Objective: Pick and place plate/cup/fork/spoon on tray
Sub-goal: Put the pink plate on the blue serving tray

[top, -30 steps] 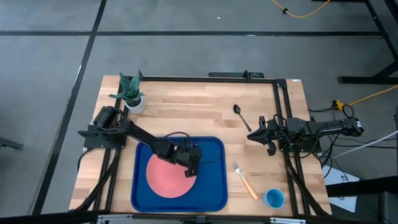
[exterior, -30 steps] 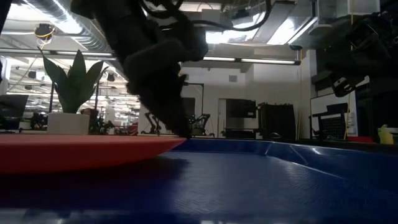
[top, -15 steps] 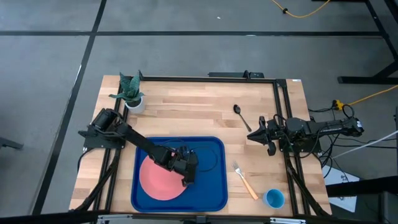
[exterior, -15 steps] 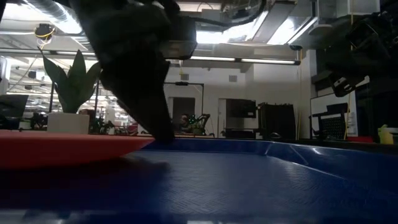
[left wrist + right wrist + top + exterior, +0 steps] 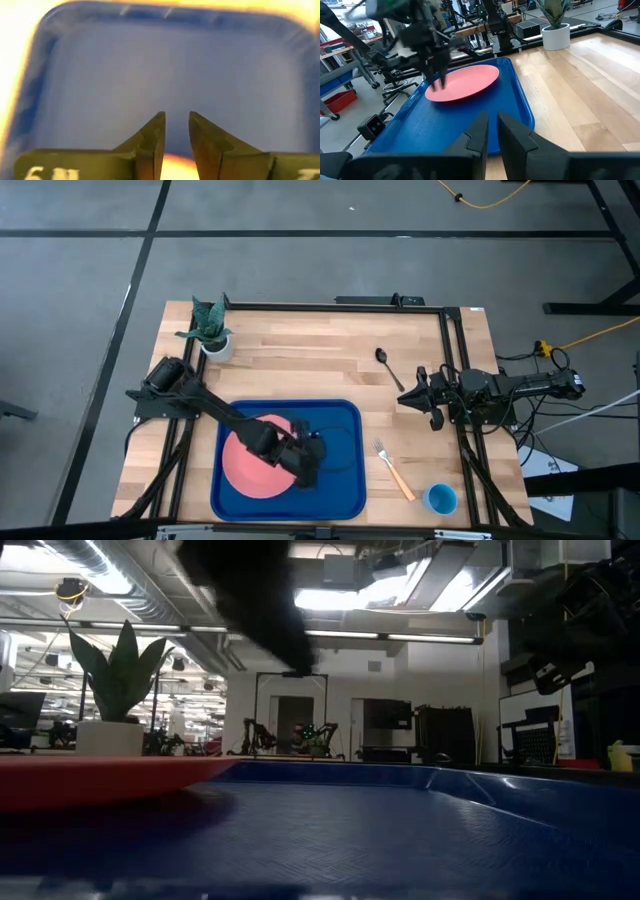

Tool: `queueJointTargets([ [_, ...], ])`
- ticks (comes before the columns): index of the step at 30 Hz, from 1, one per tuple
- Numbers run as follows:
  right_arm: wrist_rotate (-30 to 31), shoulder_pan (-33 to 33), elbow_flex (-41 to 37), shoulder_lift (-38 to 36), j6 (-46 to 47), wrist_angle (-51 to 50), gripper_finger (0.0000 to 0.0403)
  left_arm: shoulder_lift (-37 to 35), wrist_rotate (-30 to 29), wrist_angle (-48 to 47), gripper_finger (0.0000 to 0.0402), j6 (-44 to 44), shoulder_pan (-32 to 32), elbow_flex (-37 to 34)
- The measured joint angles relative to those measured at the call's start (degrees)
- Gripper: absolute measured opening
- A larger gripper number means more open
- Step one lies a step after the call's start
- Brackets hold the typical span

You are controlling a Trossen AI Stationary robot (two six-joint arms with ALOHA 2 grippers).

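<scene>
The wooden table (image 5: 330, 350) fills the middle of the high view, and the blue tray (image 5: 340, 420) sits at about 7 o'clock on it with the pink plate (image 5: 250, 465) lying flat in its 9 o'clock half. The left gripper (image 5: 308, 468) hangs above the tray floor at the plate's 3 o'clock edge, its fingers (image 5: 152, 137) a narrow gap apart and holding nothing, so the plate looks placed. Next should come one of the pieces outside the tray: the fork (image 5: 394, 469) at 3 o'clock of the tray, the blue cup (image 5: 440, 499) at 4 o'clock, the dark spoon (image 5: 388, 366) at 1 o'clock. To do it well, lift clear of the rim before swinging across. The right gripper (image 5: 420, 395) waits at the table's 3 o'clock edge, fingers nearly together and empty. A potted plant (image 5: 212, 330) stands at 11 o'clock; beyond lies grey floor and a lit workshop
</scene>
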Motion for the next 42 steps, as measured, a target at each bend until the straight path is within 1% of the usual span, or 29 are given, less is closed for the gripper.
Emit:
queueJointTargets([
  [1, 0.0, 0.0, 0.0, 0.0, 0.0, 0.0, 0.0045, 0.0, -1.16, -5.58, 0.0079, -0.73, -0.14, 1.16],
  [3, 0.0, 0.0, 0.0, 0.0, 0.04, 0.0, 0.0045, 0.0, -3.33, -17.83, 0.0079, -5.16, -0.57, 3.14],
  [6, 0.0, 0.0, 0.0, 0.0, 0.09, -0.02, 0.0045, 0.0, -3.61, -34.29, 0.0079, -18.2, -1.38, 4.98],
  [9, 0.0, 0.0, 0.0, 0.0, 0.11, 0.0, 0.0045, 0.0, -3.26, -45.18, 0.0079, -31.39, -3.53, 6.31],
  [11, 0.0, 0.0, 0.01, 0.0, 0.11, 0.0, 0.0045, 0.0, -3.14, -50.81, 0.0079, -36.96, -5.69, 6.34],
  [13, 0.0, 0.0, 0.0, 0.0, 0.13, 0.0, 0.0045, -0.04, -1.1, -54.0, 0.0077, -40.97, -7.58, 5.4],
  [15, 0.0, 0.0, 0.0, 0.0, 0.11, -0.01, 0.0045, -0.04, 1.19, -54.34, 0.0069, -43.9, -8.97, 3.73],
  [18, 0.0, 0.02, 0.0, 0.0, 0.13, -0.02, 0.0045, -1.06, 2.21, -54.28, 0.0048, -46.95, -10.44, -0.1],
  [21, 0.01, 0.01, 0.0, 0.0, 0.14, 0.0, 0.0045, -4.25, 5.58, -53.67, 0.0022, -48.62, -10.54, -5.39],
  [23, 0.02, 0.0, 0.0, 0.0, 0.62, -0.02, 0.0045, -7.67, 5.82, -52.12, 0.0007, -49.85, -10.08, -9.31],
  [29, 0.09, 0.01, 0.0, 0.0, 1.59, -0.02, 0.0045, -19.42, 4.64, -39.2, 0.0003, -51.36, -8.41, -23.35],
  [33, 0.08, 0.0, 0.0, 0.0, 1.57, -0.02, 0.0045, -23.34, 5.19, -30.68, 0.0002, -53.19, -7.03, -31.45],
  [36, 0.07, 0.02, 0.0, 0.0, 1.53, -0.02, 0.0045, -23.63, 5.8, -27.22, 0.0001, -53.93, -6.4, -33.49],
  [42, 0.02, 0.0, 0.0, 0.0, 1.31, -0.02, 0.0045, -23.3, 5.88, -25.91, 0.0001, -53.89, -6.3, -33.57],
])
